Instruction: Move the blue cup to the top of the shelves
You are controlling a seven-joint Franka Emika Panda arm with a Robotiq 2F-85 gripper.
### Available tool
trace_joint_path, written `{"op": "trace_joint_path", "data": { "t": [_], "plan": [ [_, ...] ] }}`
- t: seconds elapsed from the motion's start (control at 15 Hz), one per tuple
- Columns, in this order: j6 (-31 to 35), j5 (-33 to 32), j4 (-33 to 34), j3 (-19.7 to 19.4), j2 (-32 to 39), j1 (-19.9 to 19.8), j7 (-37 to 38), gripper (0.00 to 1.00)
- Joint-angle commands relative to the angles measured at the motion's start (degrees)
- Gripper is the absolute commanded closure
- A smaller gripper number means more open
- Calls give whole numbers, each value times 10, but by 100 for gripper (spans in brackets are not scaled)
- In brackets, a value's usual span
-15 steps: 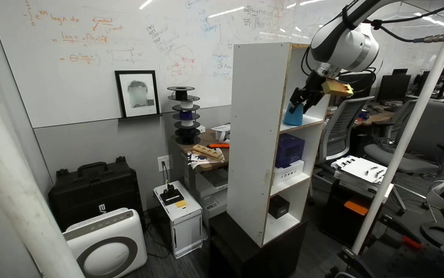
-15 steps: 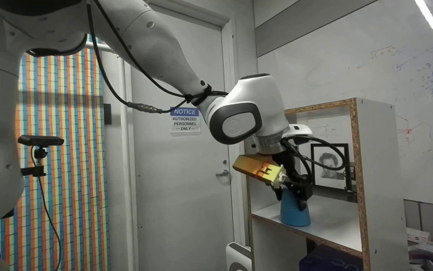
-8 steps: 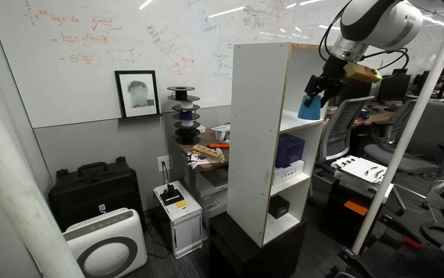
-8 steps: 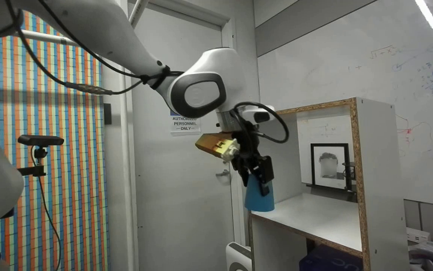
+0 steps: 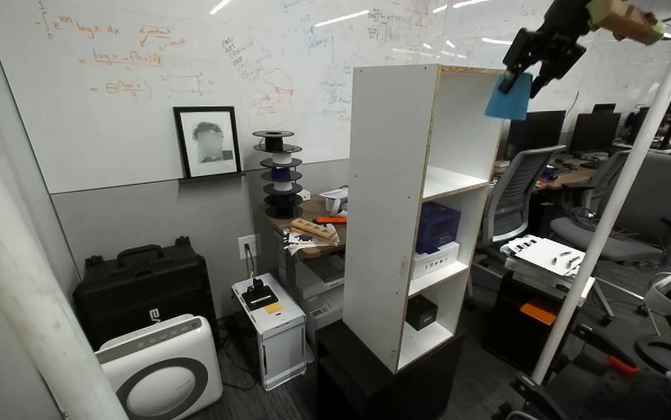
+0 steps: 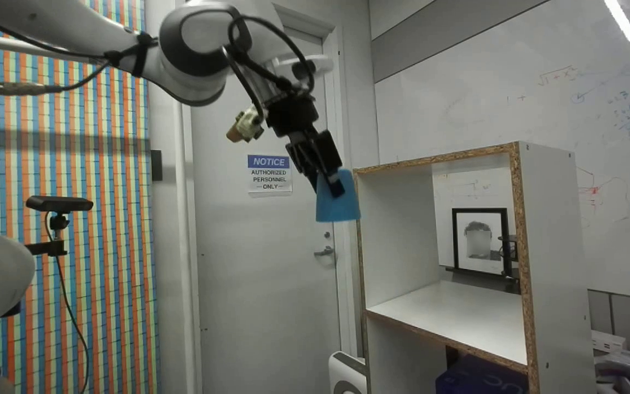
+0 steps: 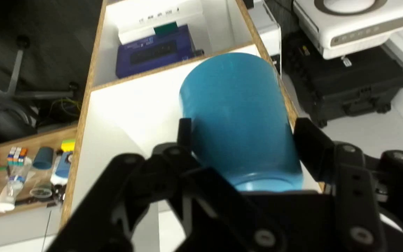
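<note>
the blue cup (image 6: 342,207) hangs in the air, wide end down, out in front of the top compartment (image 5: 463,128) of the shelves (image 5: 390,204). the gripper (image 5: 522,85) holds it, fingers (image 7: 311,147) against its opposite sides. the cup is apart from both upright front edges (image 6: 522,246), and open room shows between its base and the compartment's floor (image 6: 457,314). raw chipboard rims the top edge (image 6: 440,157). one level down, a purple box (image 5: 439,226) rests on a white box (image 5: 435,262); a black base (image 5: 387,391) carries the shelves.
</note>
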Motion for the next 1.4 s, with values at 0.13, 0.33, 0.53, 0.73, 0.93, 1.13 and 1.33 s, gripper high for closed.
{"op": "trace_joint_path", "data": {
  "t": [0.13, 0.33, 0.53, 0.73, 0.93, 1.13, 1.33],
  "plan": [
    [48, -4, 91, -8, -22, -30, 44, 54],
    [90, 12, 146, -38, 24, -33, 47, 54],
    [130, 27, 188, -60, 78, -29, 48, 54],
    [146, 60, 235, -71, 156, -19, 58, 54],
    [135, 94, 274, -66, 223, -8, 67, 54],
    [121, 98, 308, -56, 277, -6, 89, 54],
    [103, 75, 324, -43, 290, -13, 127, 6]
  ]
}}
